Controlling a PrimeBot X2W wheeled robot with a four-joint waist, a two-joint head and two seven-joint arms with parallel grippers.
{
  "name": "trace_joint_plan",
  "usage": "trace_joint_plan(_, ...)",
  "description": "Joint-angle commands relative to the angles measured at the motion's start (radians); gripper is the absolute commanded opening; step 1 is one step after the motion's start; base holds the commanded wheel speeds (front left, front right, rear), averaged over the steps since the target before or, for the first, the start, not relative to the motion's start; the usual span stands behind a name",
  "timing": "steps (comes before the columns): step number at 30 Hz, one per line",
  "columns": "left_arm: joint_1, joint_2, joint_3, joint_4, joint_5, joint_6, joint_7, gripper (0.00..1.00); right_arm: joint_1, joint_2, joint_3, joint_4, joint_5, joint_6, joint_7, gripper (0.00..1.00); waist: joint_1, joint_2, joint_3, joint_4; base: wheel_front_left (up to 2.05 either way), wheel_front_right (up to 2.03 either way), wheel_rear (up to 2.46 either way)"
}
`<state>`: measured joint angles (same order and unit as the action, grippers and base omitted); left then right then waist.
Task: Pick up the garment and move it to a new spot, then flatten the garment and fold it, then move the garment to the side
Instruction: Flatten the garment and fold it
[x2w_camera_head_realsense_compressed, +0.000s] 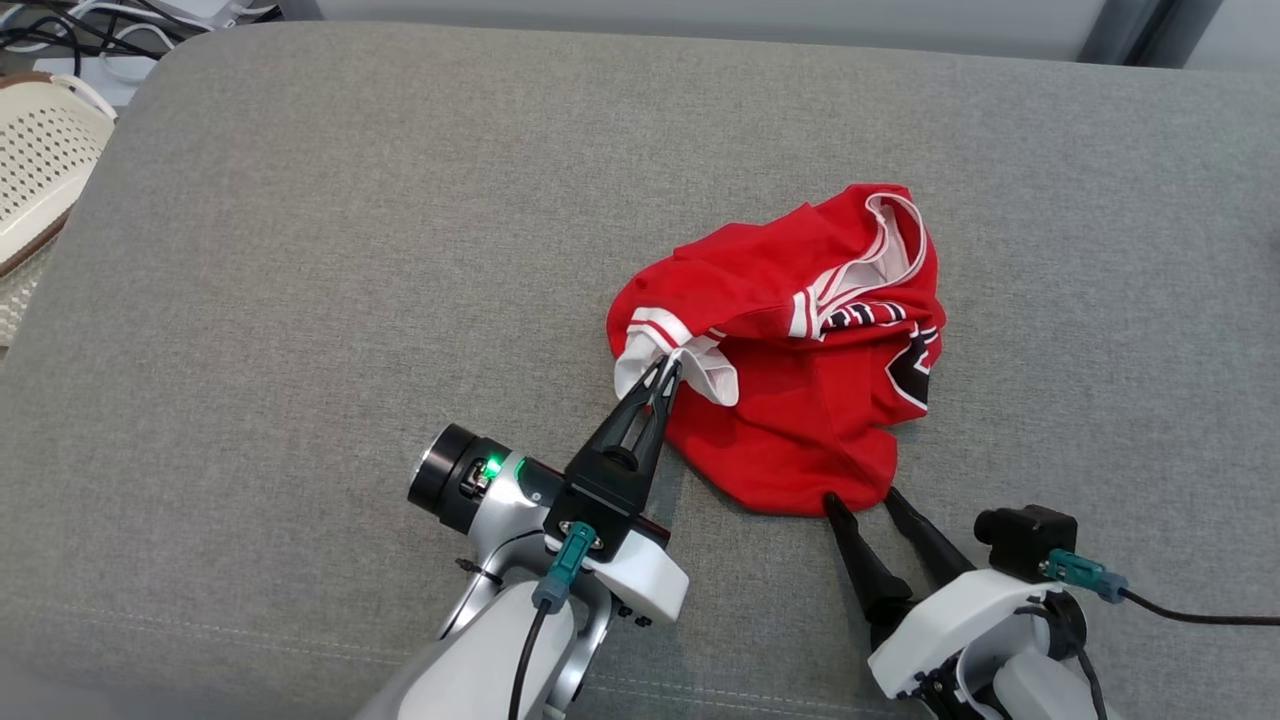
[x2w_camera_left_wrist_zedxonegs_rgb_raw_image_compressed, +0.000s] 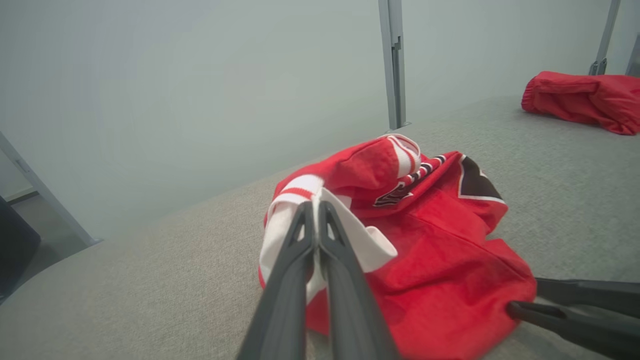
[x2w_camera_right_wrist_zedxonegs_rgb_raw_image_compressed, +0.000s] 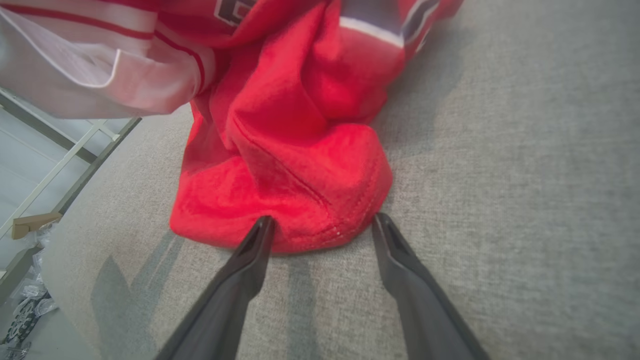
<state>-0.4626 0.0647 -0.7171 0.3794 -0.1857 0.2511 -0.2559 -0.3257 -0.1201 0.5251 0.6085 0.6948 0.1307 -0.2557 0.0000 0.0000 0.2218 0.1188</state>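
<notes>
Grey cushioned surface (x2w_camera_head_realsense_compressed: 300, 300), one crumpled red garment (x2w_camera_head_realsense_compressed: 800, 420) lying centre-right. Left gripper (x2w_camera_head_realsense_compressed: 668, 368) clenched on its white cuff (x2w_camera_head_realsense_compressed: 712, 380); narrow pinch may slip on lifting. Right gripper (x2w_camera_head_realsense_compressed: 859, 497) spread wide at the hem (x2w_camera_head_realsense_compressed: 790, 500), grasping nothing; lopsided lift likely

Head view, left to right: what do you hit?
Order: cream perforated plastic basket → left gripper, jaws shut → right gripper, jaws open → thin black cable. Left out: crumpled red jersey, it spans both grippers.
</notes>
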Motion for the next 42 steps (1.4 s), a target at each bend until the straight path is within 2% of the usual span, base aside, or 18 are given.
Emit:
trace_joint_plan(1,-0.012,0.003,0.035,-0.028,0.012,-0.009,-0.006,0.0,-0.019,0.008,0.016,0.007,0.014,0.0,-0.006,1.0,0.0,0.0,0.003,0.007,0.0,0.0,0.0)
trace_joint_plan(3,-0.016,0.0,0.04,-0.032,0.021,-0.02,-0.006,0.0,-0.028,0.012,-0.003,0.041,0.03,0.0,-0.006,0.5,0.0,0.0,0.005,0.013,0.0,0.0,0.0)
trace_joint_plan(4,-0.019,-0.002,0.046,-0.036,0.025,-0.023,-0.006,0.0,-0.032,0.014,-0.015,0.064,0.036,0.0,-0.006,0.09,0.0,0.0,0.007,0.014,0.0,0.0,0.0)
trace_joint_plan(5,-0.019,-0.003,0.049,-0.037,0.028,-0.024,-0.006,0.0,-0.034,0.015,-0.017,0.079,0.039,0.0,-0.006,0.0,0.0,0.0,0.008,0.013,0.0,0.0,0.0)
trace_joint_plan(8,-0.019,-0.008,0.075,-0.043,0.013,-0.036,-0.006,0.0,-0.047,0.006,-0.008,0.108,0.025,0.0,-0.006,0.0,0.0,0.0,0.002,-0.006,0.0,0.0,0.0)
trace_joint_plan(12,-0.011,-0.012,0.131,-0.076,-0.056,-0.057,-0.006,0.0,-0.032,-0.033,-0.067,0.042,0.007,0.0,-0.006,0.0,0.0,0.0,-0.014,-0.03,0.0,0.0,0.0)
trace_joint_plan(16,-0.016,-0.014,0.242,-0.141,-0.204,-0.117,-0.006,0.0,-0.015,-0.114,-0.197,-0.112,-0.065,0.0,-0.006,0.0,0.0,0.0,-0.047,-0.065,0.0,0.0,0.0)
trace_joint_plan(20,-0.051,-0.013,0.368,-0.211,-0.268,-0.15,-0.006,0.0,-0.027,-0.174,-0.324,-0.255,-0.155,0.0,-0.006,0.0,0.0,0.0,-0.075,-0.094,0.0,0.0,0.0)
trace_joint_plan(23,-0.047,0.02,0.474,-0.272,-0.291,-0.164,-0.006,0.0,-0.026,-0.203,-0.395,-0.339,-0.219,0.0,-0.006,0.0,0.0,0.0,-0.08,-0.113,0.0,0.0,0.0)
trace_joint_plan(24,-0.014,0.053,0.528,-0.305,-0.295,-0.162,-0.006,0.0,-0.001,-0.218,-0.408,-0.369,-0.246,0.0,-0.006,0.0,0.0,0.0,-0.078,-0.121,0.0,0.0,0.0)
trace_joint_plan(29,0.174,0.118,0.644,-0.326,-0.294,-0.125,-0.006,0.0,0.154,-0.236,-0.384,-0.328,-0.243,0.0,-0.006,0.0,0.0,0.0,-0.059,-0.118,0.0,0.0,0.0)
trace_joint_plan(32,0.258,0.098,0.668,-0.314,-0.3,-0.132,-0.006,0.0,0.208,-0.223,-0.338,-0.289,-0.219,0.0,-0.006,0.0,0.0,0.0,-0.04,-0.113,0.0,0.0,0.0)
trace_joint_plan(34,0.3,0.06,0.673,-0.303,-0.3,-0.155,-0.006,0.0,0.219,-0.202,-0.303,-0.264,-0.185,0.0,-0.006,0.0,0.0,0.0,-0.022,-0.107,0.0,0.0,0.0)
trace_joint_plan(36,0.309,0.041,0.672,-0.297,-0.289,-0.17,-0.006,0.0,0.216,-0.19,-0.284,-0.251,-0.169,0.0,-0.006,0.45,0.0,0.0,-0.018,-0.105,0.0,0.0,0.0)
trace_joint_plan(37,0.311,0.033,0.673,-0.295,-0.285,-0.176,-0.006,0.0,0.215,-0.186,-0.277,-0.244,-0.159,0.0,-0.006,0.62,0.0,0.0,-0.018,-0.105,0.0,0.0,0.0)
trace_joint_plan(38,0.311,0.025,0.674,-0.293,-0.28,-0.18,-0.006,0.0,0.215,-0.186,-0.266,-0.238,-0.152,0.0,-0.006,0.87,0.0,0.0,-0.018,-0.104,0.0,0.0,0.0)
trace_joint_plan(39,0.31,0.02,0.675,-0.29,-0.272,-0.185,-0.006,0.0,0.215,-0.186,-0.258,-0.235,-0.145,0.0,-0.006,1.0,0.0,0.0,-0.018,-0.103,0.0,0.0,0.0)
trace_joint_plan(42,0.307,0.01,0.683,-0.286,-0.248,-0.195,-0.006,0.0,0.219,-0.189,-0.232,-0.23,-0.115,0.0,-0.006,1.0,0.0,0.0,-0.022,-0.104,0.0,0.0,0.0)
